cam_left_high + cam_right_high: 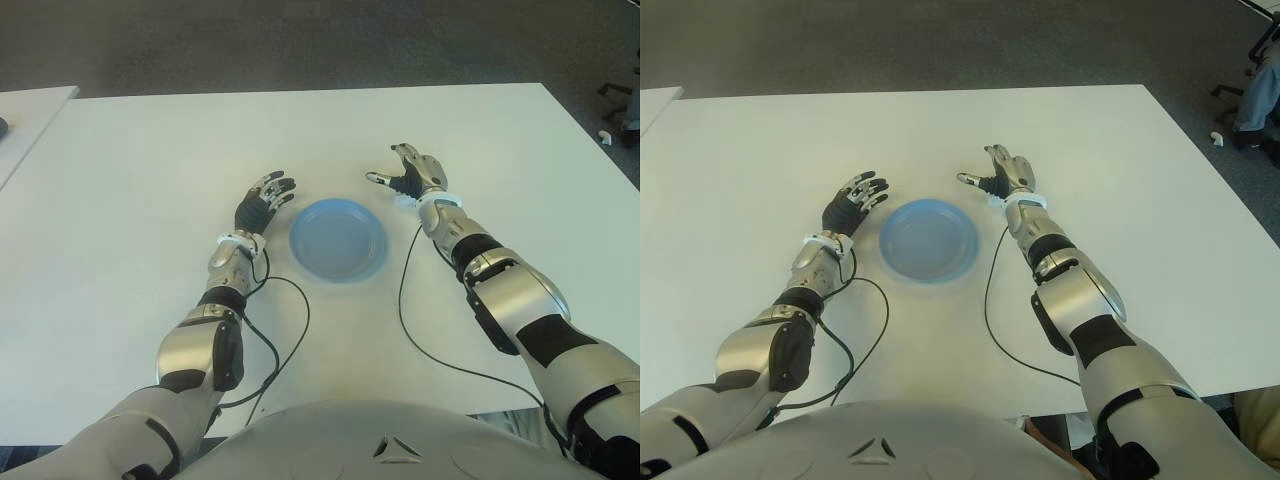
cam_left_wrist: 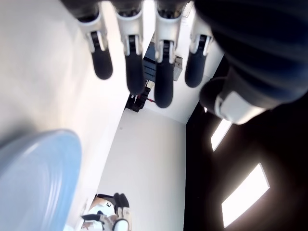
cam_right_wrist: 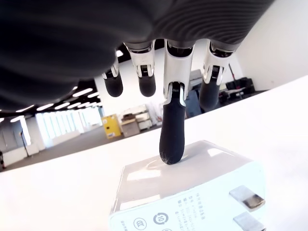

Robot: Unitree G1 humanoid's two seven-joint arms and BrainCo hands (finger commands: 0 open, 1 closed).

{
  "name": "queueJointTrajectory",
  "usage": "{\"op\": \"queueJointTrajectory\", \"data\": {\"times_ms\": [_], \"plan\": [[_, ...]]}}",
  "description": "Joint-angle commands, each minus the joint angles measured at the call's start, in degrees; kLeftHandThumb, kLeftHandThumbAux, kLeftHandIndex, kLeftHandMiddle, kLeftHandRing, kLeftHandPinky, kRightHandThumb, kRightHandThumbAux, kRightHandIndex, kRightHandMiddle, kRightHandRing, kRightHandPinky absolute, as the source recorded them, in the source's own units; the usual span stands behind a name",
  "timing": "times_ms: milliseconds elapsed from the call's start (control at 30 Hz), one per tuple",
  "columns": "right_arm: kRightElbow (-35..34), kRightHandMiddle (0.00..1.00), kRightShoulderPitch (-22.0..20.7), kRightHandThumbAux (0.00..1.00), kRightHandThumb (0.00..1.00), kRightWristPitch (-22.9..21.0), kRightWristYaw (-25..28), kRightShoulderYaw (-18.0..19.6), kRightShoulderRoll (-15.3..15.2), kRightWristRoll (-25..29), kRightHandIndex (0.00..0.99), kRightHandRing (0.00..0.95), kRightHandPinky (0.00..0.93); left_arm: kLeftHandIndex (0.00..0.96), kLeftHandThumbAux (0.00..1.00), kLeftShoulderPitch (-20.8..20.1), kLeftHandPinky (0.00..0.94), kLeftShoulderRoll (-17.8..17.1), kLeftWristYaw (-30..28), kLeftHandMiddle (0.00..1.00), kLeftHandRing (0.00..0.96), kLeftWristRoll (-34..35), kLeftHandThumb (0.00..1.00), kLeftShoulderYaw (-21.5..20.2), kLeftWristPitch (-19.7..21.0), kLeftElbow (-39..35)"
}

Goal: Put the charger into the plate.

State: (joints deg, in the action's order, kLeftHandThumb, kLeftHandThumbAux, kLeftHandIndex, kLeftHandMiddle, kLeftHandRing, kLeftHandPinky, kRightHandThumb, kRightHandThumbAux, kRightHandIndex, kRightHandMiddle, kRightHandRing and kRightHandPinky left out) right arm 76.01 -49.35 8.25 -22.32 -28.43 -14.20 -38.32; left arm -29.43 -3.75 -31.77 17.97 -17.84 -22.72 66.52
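A white block-shaped charger (image 3: 192,192) with two metal prongs lies on the white table (image 1: 150,180), just under my right hand (image 1: 403,173). From the head only a sliver of the charger (image 1: 404,201) shows below the palm. That hand is open, fingers extended, and one dark fingertip (image 3: 172,144) overlaps the charger's top in its wrist view, without touching it; nothing is gripped. The empty round blue plate (image 1: 338,242) sits at mid-table, left of the right hand. My left hand (image 1: 265,198) shows just left of the plate, fingers spread and empty, with the plate's edge (image 2: 33,178) in its wrist view.
Black cables (image 1: 288,330) trail from both forearms across the near table; the right one (image 1: 405,310) loops beside the plate. A second table's corner (image 1: 30,105) shows at far left. Chair parts and a person's leg (image 1: 1258,85) are off the far right corner.
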Motion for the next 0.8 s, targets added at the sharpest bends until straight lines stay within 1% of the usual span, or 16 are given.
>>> {"op": "queueJointTrajectory", "data": {"times_ms": [33, 267, 500, 633, 800], "plan": [[2.4, 0.000, 3.3, 0.152, 0.333, -2.7, 5.4, -1.4, 0.4, -1.1, 0.000, 0.000, 0.000, 0.264, 0.566, 1.4, 0.215, 0.1, -0.9, 0.327, 0.262, -0.4, 0.000, -0.1, 1.5, 1.3], [2.6, 0.000, 3.9, 0.161, 0.316, -3.3, 7.3, -1.8, 0.5, -1.0, 0.000, 0.000, 0.000, 0.272, 0.569, 1.5, 0.225, -0.1, -2.1, 0.335, 0.272, 0.0, 0.000, -0.4, 1.5, 1.2], [3.1, 0.000, 5.9, 0.190, 0.283, -3.9, 7.9, -2.0, 0.7, -1.2, 0.000, 0.000, 0.000, 0.278, 0.572, 1.7, 0.213, -0.3, -2.5, 0.338, 0.271, 0.1, 0.000, -0.6, 1.9, 1.0], [3.5, 0.000, 7.3, 0.208, 0.254, -4.1, 8.1, -2.3, 0.9, -1.5, 0.000, 0.000, 0.000, 0.280, 0.580, 1.9, 0.197, -0.3, -2.9, 0.341, 0.270, 0.0, 0.000, -0.6, 1.8, 0.8], [3.7, 0.000, 7.7, 0.237, 0.213, -4.2, 8.7, -3.0, 0.9, -2.1, 0.000, 0.000, 0.000, 0.289, 0.585, 2.1, 0.185, -0.5, -3.6, 0.345, 0.273, 0.0, 0.000, -0.7, 1.6, 0.6]]}}
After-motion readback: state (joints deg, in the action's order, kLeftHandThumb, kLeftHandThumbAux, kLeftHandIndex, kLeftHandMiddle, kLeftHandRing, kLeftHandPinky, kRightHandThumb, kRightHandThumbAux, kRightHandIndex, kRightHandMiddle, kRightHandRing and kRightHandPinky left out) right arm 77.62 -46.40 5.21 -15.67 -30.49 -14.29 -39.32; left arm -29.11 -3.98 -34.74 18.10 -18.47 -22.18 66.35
